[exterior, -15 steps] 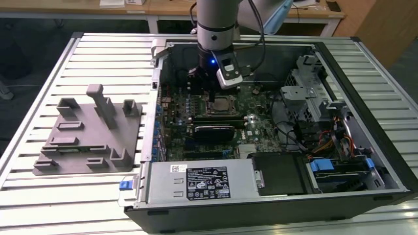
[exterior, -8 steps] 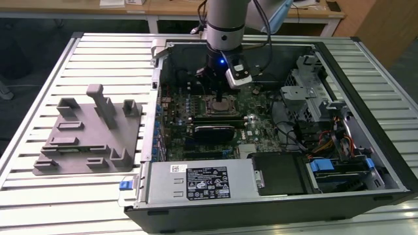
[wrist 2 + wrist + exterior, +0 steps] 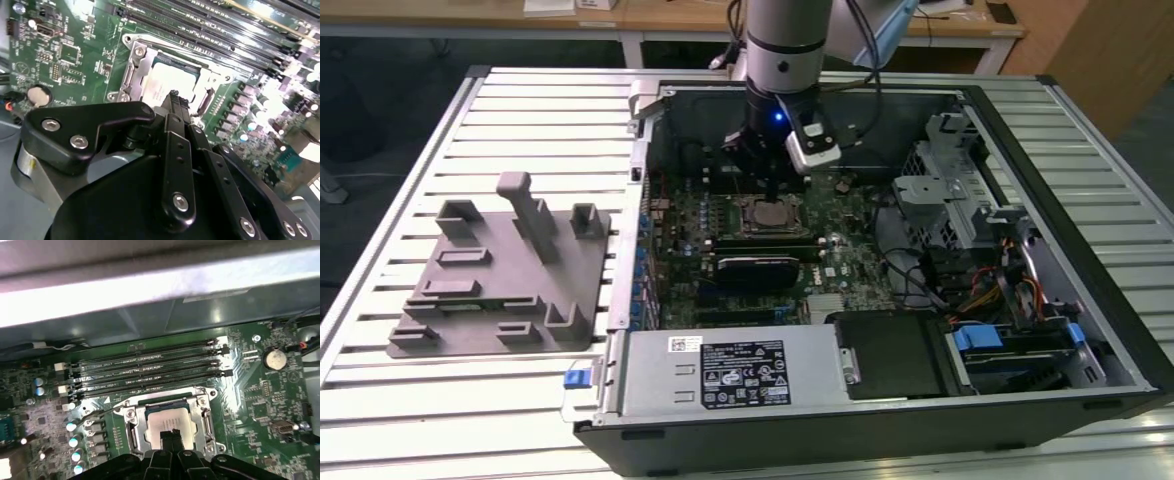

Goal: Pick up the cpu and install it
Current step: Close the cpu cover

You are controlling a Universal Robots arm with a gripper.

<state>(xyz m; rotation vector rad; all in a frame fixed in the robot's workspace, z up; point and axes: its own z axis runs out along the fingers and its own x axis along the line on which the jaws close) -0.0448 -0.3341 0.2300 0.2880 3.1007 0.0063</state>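
The cpu (image 3: 773, 213), a flat square chip with a silver-grey top, lies inside the metal-framed socket (image 3: 750, 203) on the green motherboard within the open computer case. Both wrist views look down on the cpu (image 3: 167, 80) (image 3: 165, 421) seated in the socket frame (image 3: 136, 65) (image 3: 131, 427). My gripper (image 3: 769, 192) hangs just above it. The black fingertips (image 3: 175, 100) (image 3: 170, 436) are pressed together over the chip's near edge, and I see nothing held between them. Whether they touch the chip cannot be made out.
A grey plastic fixture block (image 3: 500, 270) stands on the slatted table at the exterior view's left. Memory slots (image 3: 150, 372) run beside the socket. A coin battery (image 3: 274, 358), a power supply (image 3: 720, 375), a drive cage (image 3: 947, 180) and cables crowd the case.
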